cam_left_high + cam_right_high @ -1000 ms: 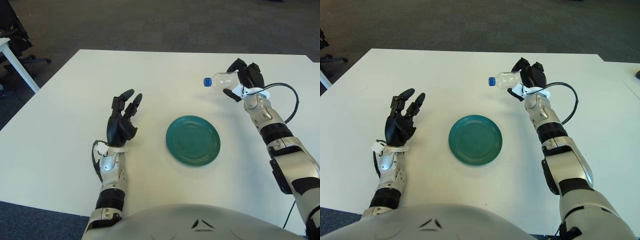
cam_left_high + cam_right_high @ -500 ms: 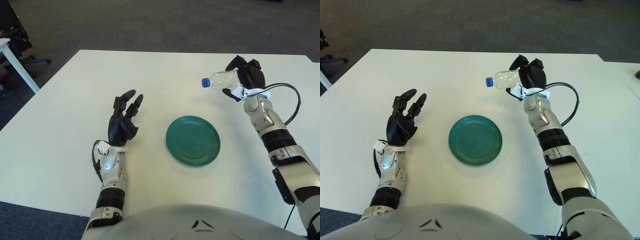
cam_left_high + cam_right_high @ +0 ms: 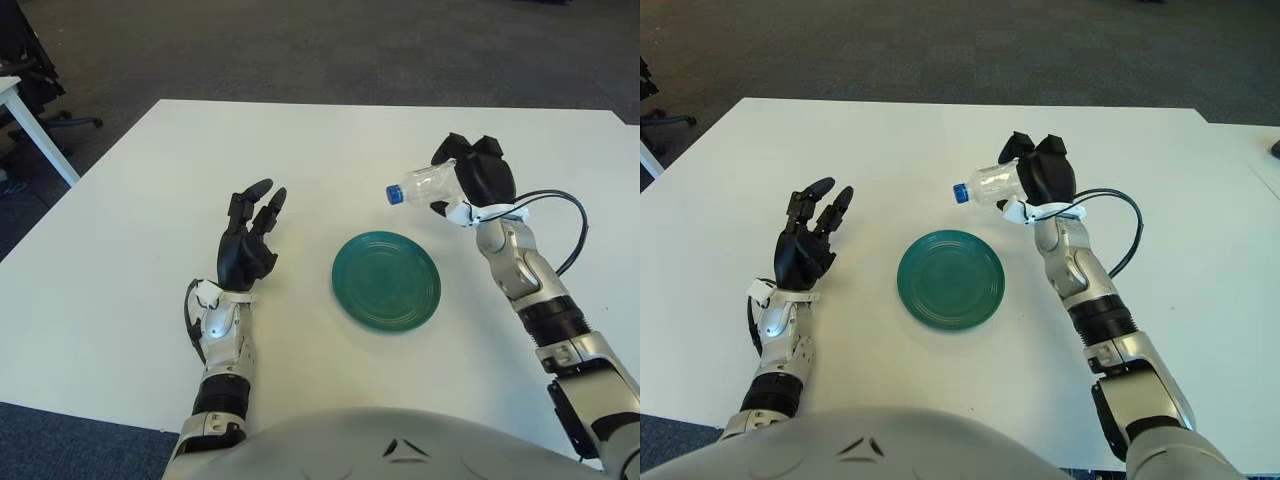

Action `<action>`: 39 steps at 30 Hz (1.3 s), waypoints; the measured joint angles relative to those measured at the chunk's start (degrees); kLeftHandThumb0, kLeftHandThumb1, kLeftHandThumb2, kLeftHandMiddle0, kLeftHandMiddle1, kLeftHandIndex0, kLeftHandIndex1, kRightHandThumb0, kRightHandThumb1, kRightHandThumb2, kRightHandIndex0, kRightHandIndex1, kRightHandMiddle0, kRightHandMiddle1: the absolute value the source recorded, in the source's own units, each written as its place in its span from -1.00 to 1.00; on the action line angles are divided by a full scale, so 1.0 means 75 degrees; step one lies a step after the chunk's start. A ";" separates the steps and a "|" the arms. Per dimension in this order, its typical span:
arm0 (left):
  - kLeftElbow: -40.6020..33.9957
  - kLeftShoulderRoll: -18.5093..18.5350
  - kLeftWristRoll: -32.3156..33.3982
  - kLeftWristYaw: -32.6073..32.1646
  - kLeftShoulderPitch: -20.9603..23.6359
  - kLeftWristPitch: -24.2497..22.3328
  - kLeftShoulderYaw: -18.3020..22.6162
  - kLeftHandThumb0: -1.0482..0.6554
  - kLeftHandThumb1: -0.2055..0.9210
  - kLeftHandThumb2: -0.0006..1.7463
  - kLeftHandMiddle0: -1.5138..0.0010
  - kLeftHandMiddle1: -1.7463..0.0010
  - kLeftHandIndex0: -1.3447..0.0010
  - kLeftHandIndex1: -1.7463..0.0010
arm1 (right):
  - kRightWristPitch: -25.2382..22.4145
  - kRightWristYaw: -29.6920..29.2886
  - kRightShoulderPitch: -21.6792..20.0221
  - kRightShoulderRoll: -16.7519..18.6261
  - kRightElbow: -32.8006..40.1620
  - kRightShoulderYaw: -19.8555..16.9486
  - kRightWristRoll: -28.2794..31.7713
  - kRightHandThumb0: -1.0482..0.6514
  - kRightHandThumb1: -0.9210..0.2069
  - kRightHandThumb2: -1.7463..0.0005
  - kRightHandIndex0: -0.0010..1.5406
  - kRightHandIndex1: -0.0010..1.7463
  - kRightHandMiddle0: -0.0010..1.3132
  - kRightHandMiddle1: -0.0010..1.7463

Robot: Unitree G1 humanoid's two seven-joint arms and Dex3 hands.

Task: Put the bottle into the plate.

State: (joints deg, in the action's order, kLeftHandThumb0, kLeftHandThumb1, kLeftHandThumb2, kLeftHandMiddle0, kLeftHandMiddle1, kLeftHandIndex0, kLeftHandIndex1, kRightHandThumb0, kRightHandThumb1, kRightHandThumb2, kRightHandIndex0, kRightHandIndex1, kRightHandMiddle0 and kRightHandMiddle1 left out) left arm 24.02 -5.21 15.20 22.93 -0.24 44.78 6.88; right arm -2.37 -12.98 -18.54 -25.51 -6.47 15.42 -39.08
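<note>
A clear plastic bottle (image 3: 423, 182) with a blue cap lies sideways in the air, cap pointing left, held by my right hand (image 3: 470, 178), which is shut on its base end. It hangs above the table just beyond the far right rim of the round green plate (image 3: 386, 281), which lies flat in the middle of the white table. In the right eye view the bottle (image 3: 987, 184) and the plate (image 3: 950, 279) show the same way. My left hand (image 3: 247, 238) is raised left of the plate, fingers spread, holding nothing.
The white table (image 3: 130, 200) stretches wide to the left and behind the plate. A black cable (image 3: 560, 225) loops off my right wrist. Beyond the far edge is dark carpet, with a white table leg (image 3: 35, 130) at the far left.
My right hand has carried the bottle leftward and toward me, from the far right of the table to just past the plate's far right rim. The left hand stayed put.
</note>
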 measured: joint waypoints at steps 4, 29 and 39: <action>0.0006 0.0000 -0.0006 -0.0002 0.0003 0.0000 0.0001 -0.58 1.00 0.16 0.44 0.97 1.00 -0.03 | -0.0015 0.0288 0.0143 -0.0001 0.0372 0.0010 -0.0120 0.23 0.80 -0.99 0.23 0.86 0.07 1.00; 0.0045 -0.0007 -0.0239 -0.0106 0.0017 0.0004 0.0040 -0.52 1.00 0.17 0.43 0.97 1.00 -0.12 | 0.0761 0.1098 0.1467 0.0046 0.2126 0.0841 -0.1212 0.23 0.78 -0.97 0.24 0.83 0.06 1.00; 0.0066 -0.0008 -0.0612 -0.0406 0.0021 -0.0067 -0.0025 -0.55 1.00 0.17 0.45 0.98 1.00 -0.09 | 0.1072 0.1655 0.1856 0.0015 0.2636 0.0831 -0.1139 0.23 0.75 -0.94 0.23 0.82 0.03 1.00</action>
State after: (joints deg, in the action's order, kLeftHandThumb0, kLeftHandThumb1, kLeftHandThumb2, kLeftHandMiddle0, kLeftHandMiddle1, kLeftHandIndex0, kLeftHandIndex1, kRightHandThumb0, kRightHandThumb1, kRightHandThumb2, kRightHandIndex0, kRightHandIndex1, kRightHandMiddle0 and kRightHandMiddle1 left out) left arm 24.51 -5.27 10.61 19.88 -0.08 44.28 6.69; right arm 5.67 -0.56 -4.62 -25.40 13.31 21.65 -47.62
